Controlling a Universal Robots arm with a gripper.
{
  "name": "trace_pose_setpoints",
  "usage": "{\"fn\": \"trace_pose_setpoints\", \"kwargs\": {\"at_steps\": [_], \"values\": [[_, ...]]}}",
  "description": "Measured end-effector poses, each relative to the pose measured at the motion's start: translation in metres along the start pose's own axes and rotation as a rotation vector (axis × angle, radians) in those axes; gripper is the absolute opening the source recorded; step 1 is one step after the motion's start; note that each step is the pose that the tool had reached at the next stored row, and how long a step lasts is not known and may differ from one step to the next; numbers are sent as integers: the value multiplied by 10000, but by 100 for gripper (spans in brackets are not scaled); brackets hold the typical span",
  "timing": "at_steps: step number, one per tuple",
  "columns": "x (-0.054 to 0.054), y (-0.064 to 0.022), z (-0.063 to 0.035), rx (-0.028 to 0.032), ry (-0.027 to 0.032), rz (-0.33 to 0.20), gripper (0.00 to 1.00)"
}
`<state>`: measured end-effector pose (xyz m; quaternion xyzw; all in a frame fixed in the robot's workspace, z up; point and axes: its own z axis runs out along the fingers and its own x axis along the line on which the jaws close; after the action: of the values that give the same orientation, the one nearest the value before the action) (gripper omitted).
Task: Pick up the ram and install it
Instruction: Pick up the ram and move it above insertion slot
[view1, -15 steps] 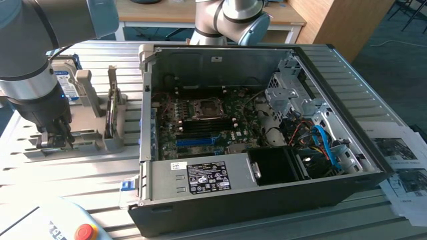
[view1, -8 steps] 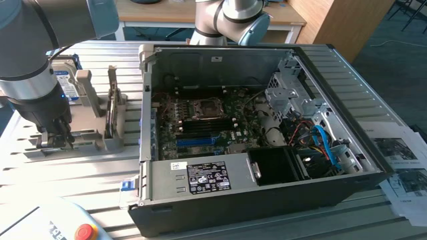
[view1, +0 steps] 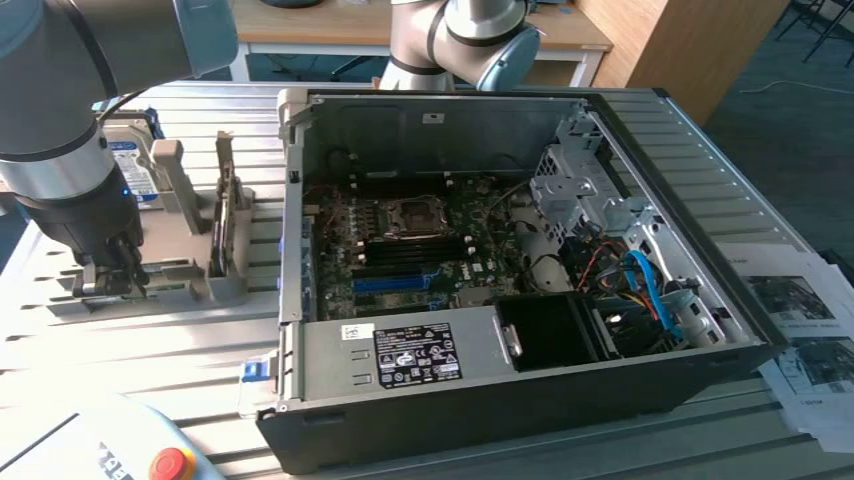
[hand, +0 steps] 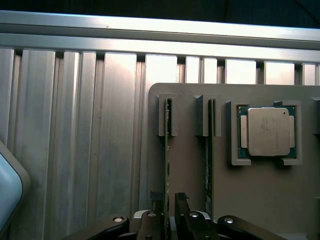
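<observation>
Ram (hand: 167, 150) upright in holder (hand: 260, 200) slot, straddled by tool (hand: 168, 200); jaws partly open, not clamped on it.

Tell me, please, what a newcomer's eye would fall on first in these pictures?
The open computer case dominates the middle of the exterior view, its motherboard laid bare. At that view's left the arm hangs over a grey holder, where the open gripper straddles the ram, standing on edge in its slot. A silver processor sits in a recess of the same holder.
</observation>
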<state>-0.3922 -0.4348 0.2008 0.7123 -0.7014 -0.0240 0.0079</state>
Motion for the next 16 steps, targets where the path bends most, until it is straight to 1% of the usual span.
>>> {"fn": "trace_pose_setpoints", "kwargs": {"at_steps": [16], "values": [[0,0,0,-1,0,0,24]]}}
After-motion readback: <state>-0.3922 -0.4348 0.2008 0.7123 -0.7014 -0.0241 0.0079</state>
